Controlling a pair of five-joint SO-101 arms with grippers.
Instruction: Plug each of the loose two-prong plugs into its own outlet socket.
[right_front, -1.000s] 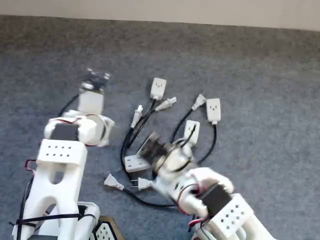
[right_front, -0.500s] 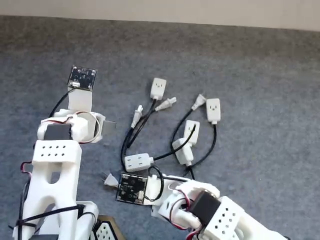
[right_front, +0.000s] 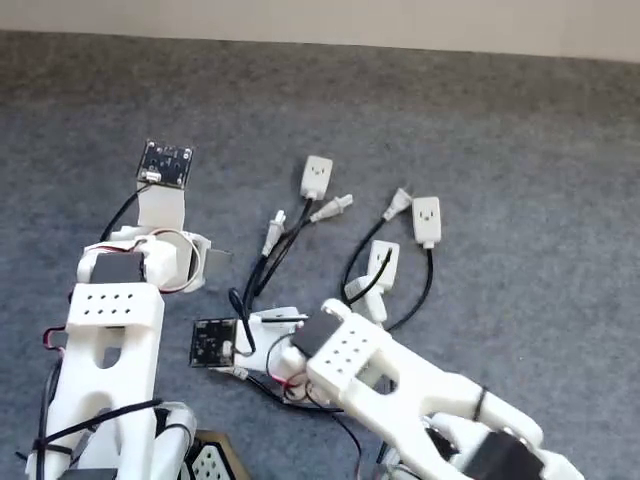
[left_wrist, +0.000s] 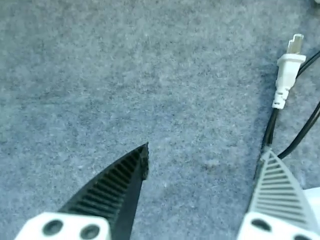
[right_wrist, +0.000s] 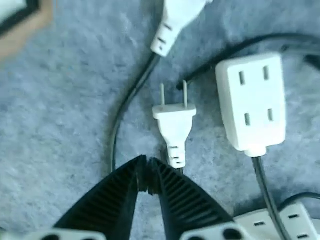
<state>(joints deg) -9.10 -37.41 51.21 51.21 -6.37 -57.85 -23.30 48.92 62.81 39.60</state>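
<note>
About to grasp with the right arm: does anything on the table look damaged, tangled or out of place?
Nothing looks damaged. The black cords cross and loop over one another on the grey carpet, a mild tangle. The white two-prong plug near the right gripper lies flat with straight prongs, unplugged.

Grey carpeted table (right_front: 520, 130) strewn with white sockets, plugs and black cords.
Around the middle lie three outlet sockets: the far socket (right_front: 317, 177), the right socket (right_front: 427, 221) and, nearer, the middle socket (right_front: 383, 262). Loose among them are the first plug (right_front: 335, 208), the second plug (right_front: 274, 232) and the third plug (right_front: 397, 204), each on a black cord (right_front: 431, 270). Toward the near edge, a two-prong plug (right_wrist: 173, 122) lies flat just beside a socket block (right_wrist: 252, 102).
</note>
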